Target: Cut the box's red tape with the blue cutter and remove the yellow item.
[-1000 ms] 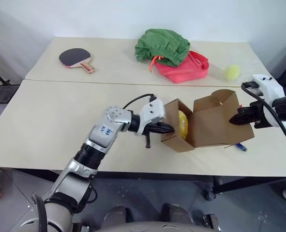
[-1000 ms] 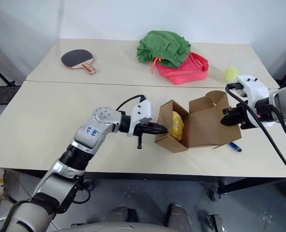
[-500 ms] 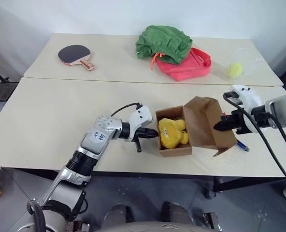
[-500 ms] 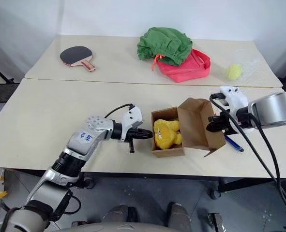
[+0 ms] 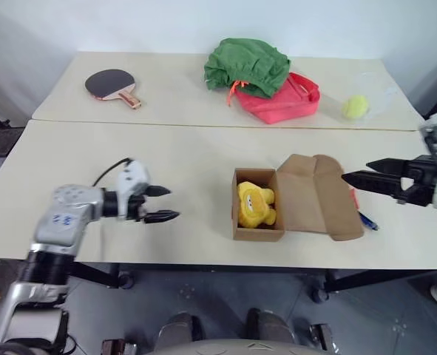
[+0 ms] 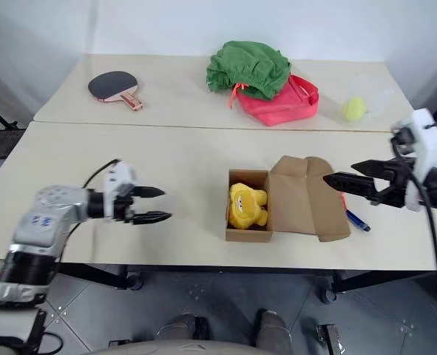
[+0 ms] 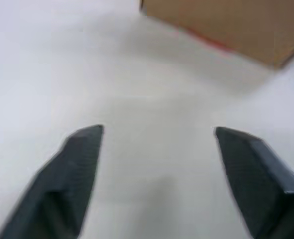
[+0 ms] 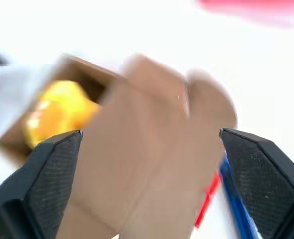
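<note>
The brown box (image 5: 258,224) stands open on the near table, its lid (image 5: 318,201) folded flat to the right. The yellow item (image 5: 256,205) lies inside it, face up. A sliver of the red tape (image 6: 341,198) shows at the lid's right edge, and the blue cutter (image 5: 367,220) lies on the table just beyond it. My left gripper (image 5: 170,203) hovers open well to the left of the box, its fingertips pointing at it. My right gripper (image 5: 355,171) is open and empty, hovering just above the lid's right end; the right wrist view looks down on the lid (image 8: 151,164) and toy (image 8: 57,112).
On the far table lie a table tennis paddle (image 5: 114,87), a green cloth (image 5: 248,65) on a pink-red bag (image 5: 288,102), and a tennis ball (image 5: 355,107). A seam separates the two tables. Bare tabletop (image 5: 196,163) lies between my left gripper and the box.
Both grippers let go of the box and opened. The left one drew away to the left, the right one back to the right. The box now rests flat, lid lying open.
</note>
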Motion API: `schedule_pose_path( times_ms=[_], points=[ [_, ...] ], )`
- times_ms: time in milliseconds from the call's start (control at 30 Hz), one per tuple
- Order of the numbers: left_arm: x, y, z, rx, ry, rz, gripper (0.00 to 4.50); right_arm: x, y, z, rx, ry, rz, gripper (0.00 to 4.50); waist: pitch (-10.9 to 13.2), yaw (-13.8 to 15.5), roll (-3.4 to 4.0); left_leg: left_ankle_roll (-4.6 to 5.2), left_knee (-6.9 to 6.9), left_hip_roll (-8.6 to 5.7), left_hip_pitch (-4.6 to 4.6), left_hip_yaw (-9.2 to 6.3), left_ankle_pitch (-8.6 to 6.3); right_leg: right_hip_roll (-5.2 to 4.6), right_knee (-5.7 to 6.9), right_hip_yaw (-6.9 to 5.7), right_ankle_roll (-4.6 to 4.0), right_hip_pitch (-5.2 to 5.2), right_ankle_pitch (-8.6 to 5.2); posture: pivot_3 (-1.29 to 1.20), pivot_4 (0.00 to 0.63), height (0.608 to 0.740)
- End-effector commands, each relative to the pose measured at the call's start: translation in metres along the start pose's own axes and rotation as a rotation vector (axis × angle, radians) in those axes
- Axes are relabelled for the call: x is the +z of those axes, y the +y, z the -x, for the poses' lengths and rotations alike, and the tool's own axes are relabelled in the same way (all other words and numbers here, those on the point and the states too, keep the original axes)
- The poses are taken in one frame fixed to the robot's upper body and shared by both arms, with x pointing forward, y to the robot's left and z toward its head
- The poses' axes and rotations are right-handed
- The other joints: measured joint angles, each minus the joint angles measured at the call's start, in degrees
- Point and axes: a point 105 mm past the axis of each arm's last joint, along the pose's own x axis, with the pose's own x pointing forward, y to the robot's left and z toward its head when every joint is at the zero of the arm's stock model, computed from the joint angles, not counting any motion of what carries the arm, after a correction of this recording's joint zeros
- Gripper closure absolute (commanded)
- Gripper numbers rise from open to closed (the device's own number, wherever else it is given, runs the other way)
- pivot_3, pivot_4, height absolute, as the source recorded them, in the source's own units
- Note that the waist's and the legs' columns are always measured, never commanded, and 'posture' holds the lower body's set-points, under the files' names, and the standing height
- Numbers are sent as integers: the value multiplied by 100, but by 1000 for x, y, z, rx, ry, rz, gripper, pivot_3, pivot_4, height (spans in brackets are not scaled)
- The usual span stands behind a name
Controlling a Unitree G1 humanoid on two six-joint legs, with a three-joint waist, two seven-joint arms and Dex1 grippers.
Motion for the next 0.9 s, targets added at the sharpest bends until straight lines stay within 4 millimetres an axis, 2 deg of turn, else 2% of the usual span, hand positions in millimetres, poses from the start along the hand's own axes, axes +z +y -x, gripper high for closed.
schedule_pose_path(
  times_ms=[33, 133, 200, 233, 267, 367, 467, 533, 633, 733, 800, 833, 900],
  points=[
    [5, 12, 45, 78, -78, -31, 15, 4, 13, 7, 72, -58, 312, 0, 1, -11, -4, 0, 0, 0, 8, -5, 0, 0, 2, 3, 0, 4, 0, 0, 150, 740],
    [-4, 14, 74, 111, -34, -16, 15, 4, 27, 0, 159, -143, 316, 0, 4, -39, -7, -1, 0, -1, 20, -2, 0, -1, 9, 13, 0, 8, 1, 0, 150, 740],
    [-1, 3, 85, 46, 21, -7, 15, 7, 42, -3, 234, -196, 312, 0, 6, -50, -5, -5, -5, -1, 30, 2, -2, -1, 16, 21, -2, 8, 0, 0, 150, 740],
    [3, 0, 87, 22, 30, 1, 15, 7, 47, -3, 251, -204, 323, 0, 6, -48, -6, -6, -10, -2, 36, 2, -2, -2, 19, 23, -2, 9, -1, 0, 150, 740],
    [15, -4, 86, -8, 17, 23, 15, 3, 53, -4, 281, -184, 356, 0, 7, -35, -7, -7, -16, -3, 42, 4, -2, -2, 26, 26, -2, 9, -1, 0, 150, 740],
    [41, -24, 69, -161, 133, 13, 15, -9, 64, -1, 334, -110, 458, 0, 15, 33, -24, -11, -19, -3, 45, 2, -2, -1, 37, 27, -3, 8, -2, 0, 150, 740],
    [64, -39, 42, -313, 213, -123, 15, -3, 56, 10, 307, -85, 454, 0, 17, 52, -23, -10, -18, -17, 51, 2, -2, -2, 30, 39, -3, 21, -2, 0, 150, 740],
    [86, -39, 16, -353, 182, -210, 15, -2, 55, 15, 300, -64, 455, 0, 15, 44, -21, -5, -19, -22, 59, 19, 0, -3, 19, 55, -3, 25, -2, 0, 150, 740],
    [123, -37, -41, -373, 130, -300, 15, -8, 56, 19, 287, -35, 465, 0, 17, 51, -33, -8, -19, -21, 78, 47, 3, 2, 19, 47, -3, 53, -2, 0, 150, 740],
    [154, -51, -95, -431, 89, -320, 15, -13, 58, 19, 257, -30, 459, 0, 28, 32, -50, -5, -18, -23, 82, 42, 5, 5, 2, 47, -2, 68, -1, 0, 150, 740],
    [165, -65, -119, -495, 86, -367, 15, -12, 62, 20, 239, -50, 438, 0, 31, 2, -55, -3, -20, -25, 81, 38, 4, 5, -7, 47, 1, 70, 0, 0, 150, 740],
    [168, -68, -133, -499, 109, -427, 15, -13, 66, 21, 237, -57, 421, 0, 34, -17, -57, -4, -26, -24, 82, 32, 3, 5, -10, 47, 1, 67, 0, 0, 150, 740],
    [169, -70, -148, -494, 144, -503, 15, -14, 72, 21, 234, -62, 404, 0, 37, -14, -57, -5, -34, -24, 83, 3, 4, 6, -12, 48, 1, 61, 0, 0, 150, 740]
  ],
)
